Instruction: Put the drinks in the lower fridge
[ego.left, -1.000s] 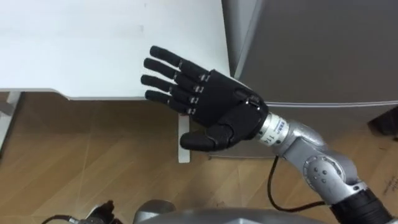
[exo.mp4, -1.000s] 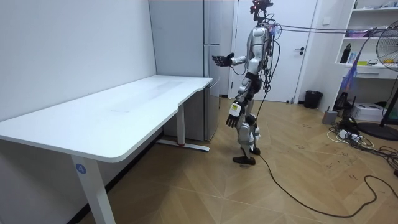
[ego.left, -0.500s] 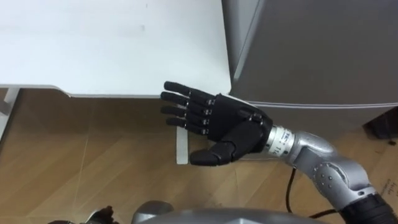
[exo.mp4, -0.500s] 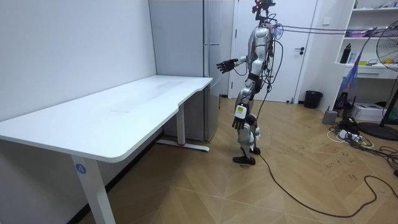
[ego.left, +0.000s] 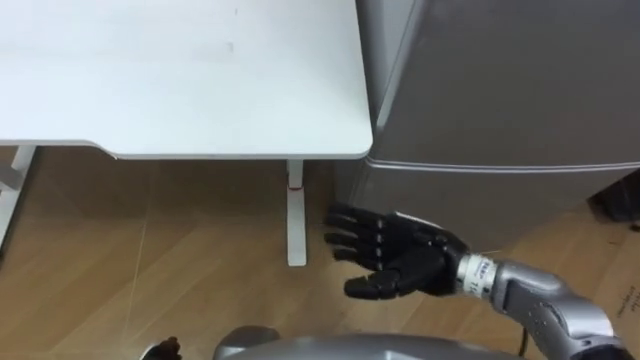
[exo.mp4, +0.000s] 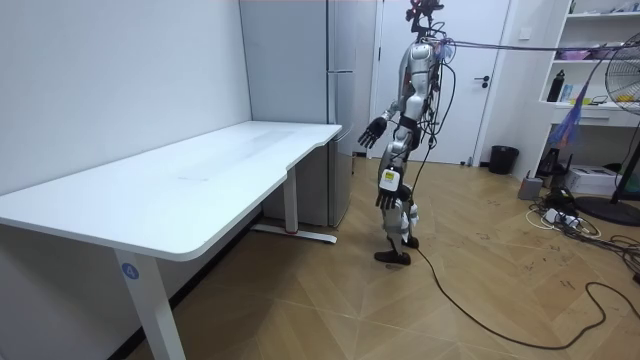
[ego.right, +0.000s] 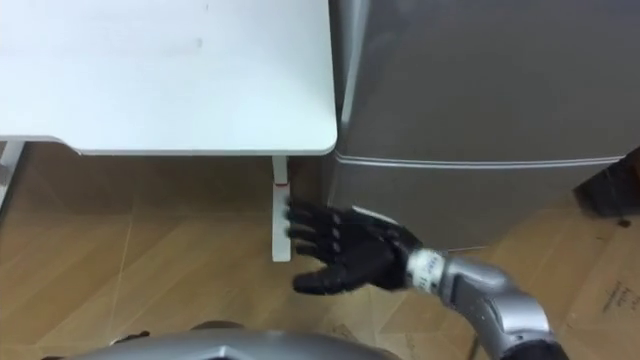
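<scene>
The robot stands facing the fridge, whose lower door is shut. The right hand is low in front of that door, fingers straight and spread, holding nothing. The left hand hangs at the robot's side, back from the fridge; it is open. A white table stands just beside the fridge.

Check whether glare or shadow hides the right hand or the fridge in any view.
Left eye view: the right hand, open, reads clearly against the floor; the fridge has a soft sheen and no hard glare; shadow lies under the table. Right eye view: the same. Room view: even light, with no shadow over hand or fridge.
</scene>
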